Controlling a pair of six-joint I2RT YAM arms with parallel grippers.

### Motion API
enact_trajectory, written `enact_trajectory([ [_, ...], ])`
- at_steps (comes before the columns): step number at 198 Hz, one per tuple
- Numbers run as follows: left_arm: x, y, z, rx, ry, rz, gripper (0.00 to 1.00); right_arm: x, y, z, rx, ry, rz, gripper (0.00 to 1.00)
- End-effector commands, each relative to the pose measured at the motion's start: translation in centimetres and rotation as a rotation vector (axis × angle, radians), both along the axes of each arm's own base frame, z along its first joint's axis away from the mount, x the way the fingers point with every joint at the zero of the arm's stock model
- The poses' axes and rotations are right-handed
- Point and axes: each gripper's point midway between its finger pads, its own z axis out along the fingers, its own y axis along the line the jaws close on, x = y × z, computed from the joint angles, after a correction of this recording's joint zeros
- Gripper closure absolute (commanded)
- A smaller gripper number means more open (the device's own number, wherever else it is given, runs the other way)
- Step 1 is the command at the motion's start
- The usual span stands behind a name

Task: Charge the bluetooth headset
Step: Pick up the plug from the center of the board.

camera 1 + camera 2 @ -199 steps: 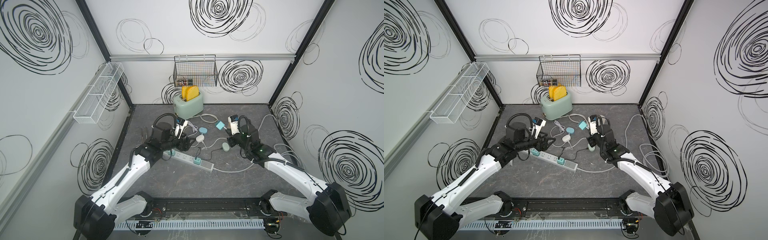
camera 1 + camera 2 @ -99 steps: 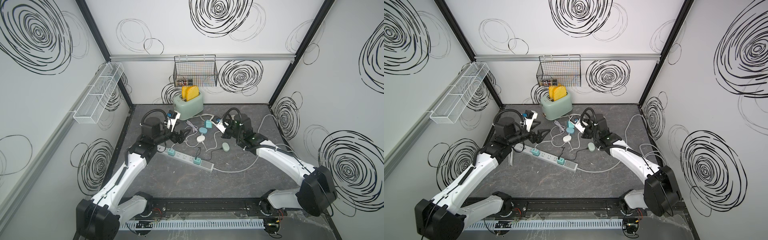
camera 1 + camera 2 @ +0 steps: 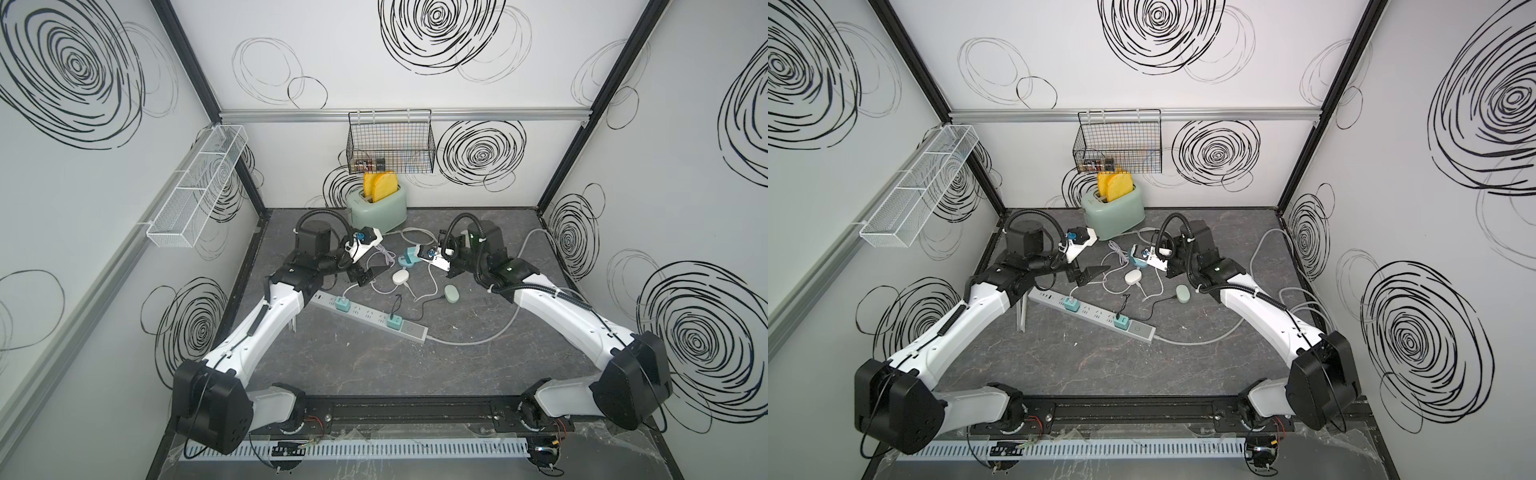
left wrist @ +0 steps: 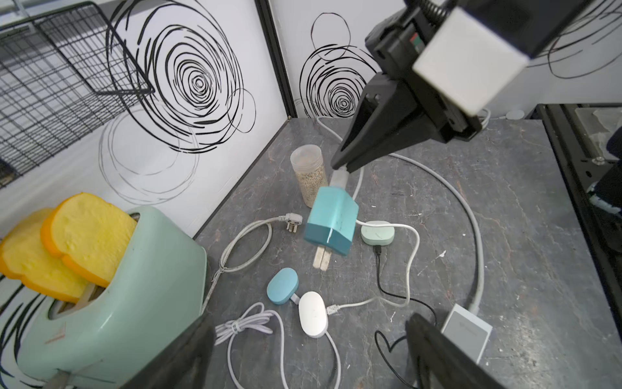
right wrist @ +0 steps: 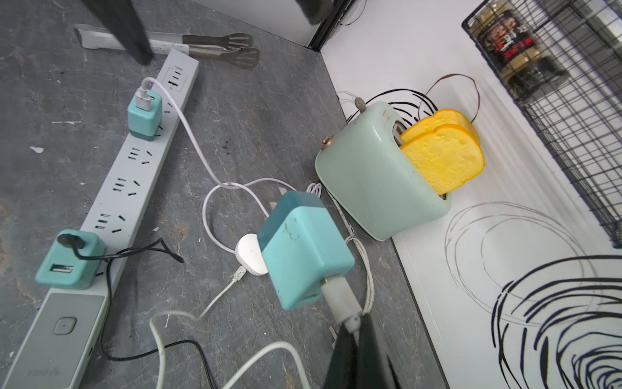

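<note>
Right gripper (image 4: 341, 165) pinches the USB plug (image 4: 338, 178); the teal charger (image 4: 331, 220) dangles from it, prongs tilted downward, just beyond the power strip (image 3: 365, 316); left gripper (image 3: 370, 274), jaws spread and empty, hovers nearer the strip.

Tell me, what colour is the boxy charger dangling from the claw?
The boxy charger is light turquoise with a darker teal end, clearest in the right wrist view.

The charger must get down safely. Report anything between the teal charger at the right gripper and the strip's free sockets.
Nothing upright. The right gripper pinches the white plug, the charger hanging clear; under the route lie a white case and cables. The open left gripper hovers near the power strip.
</note>
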Motion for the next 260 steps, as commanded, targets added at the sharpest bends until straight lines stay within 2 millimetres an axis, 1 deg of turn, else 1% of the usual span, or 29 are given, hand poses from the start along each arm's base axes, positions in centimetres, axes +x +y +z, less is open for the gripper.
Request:
enact_trajectory([
  [1,-1.7,-1.4,-0.3,0.064,-0.132,-0.165,0.09,-1.6,0.6,1.0,-0.04,-0.066,0.104,1.0],
  [18,-1.7,-2.2,-0.7,0.076,-0.169,-0.174,0.09,-1.7,0.9,1.0,-0.076,-0.098,0.122,1.0],
  [30,-1.0,-2.5,-0.8,0.064,-0.157,-0.146,0.1,-1.8,1.3,1.1,-0.092,-0.116,0.129,1.0],
  [46,0.3,-2.7,-0.9,0.041,-0.107,-0.097,0.14,-2.0,1.8,1.1,-0.106,-0.134,0.143,1.0],
  [57,0.8,-3.1,-0.8,0.019,-0.059,-0.084,0.16,-2.1,2.3,1.1,-0.11,-0.153,0.154,1.0],
  [73,0.7,-3.6,-1.0,0.012,-0.027,-0.099,0.2,-2.1,2.8,1.0,-0.12,-0.178,0.159,1.0],
  [89,0.6,-3.7,-1.8,0.025,-0.014,-0.095,0.24,-2.1,3.3,1.0,-0.132,-0.205,0.165,1.0],
  [113,1.2,-3.6,-2.5,0.025,0.022,-0.065,0.25,-2.3,3.8,1.2,-0.14,-0.24,0.172,1.0],
  [133,1.0,-4.1,-2.9,0.023,0.055,-0.09,0.27,-2.4,4.1,1.0,-0.154,-0.253,0.178,1.0],
  [144,1.0,-4.2,-3.0,0.024,0.057,-0.093,0.31,-2.4,4.3,0.9,-0.159,-0.257,0.174,1.0],
  [159,1.0,-4.4,-3.1,0.027,0.063,-0.098,0.41,-2.2,4.3,0.8,-0.167,-0.262,0.16,1.0],
  [172,1.0,-4.4,-3.2,0.028,0.063,-0.1,0.47,-2.2,4.2,0.8,-0.166,-0.264,0.15,1.0],
  [180,0.9,-4.6,-3.3,0.03,0.065,-0.104,0.48,-2.1,4.3,0.9,-0.158,-0.268,0.14,1.0],
  [223,0.9,-5.0,-3.8,0.041,0.077,-0.116,0.49,-2.1,4.4,0.8,-0.157,-0.284,0.127,1.0],
  [247,0.9,-5.2,-3.9,0.042,0.082,-0.128,0.59,-2.2,4.4,0.8,-0.154,-0.288,0.126,1.0],
  [260,0.8,-5.2,-4.1,0.057,0.071,-0.142,0.66,-2.1,4.4,1.0,-0.142,-0.292,0.118,0.94],
])
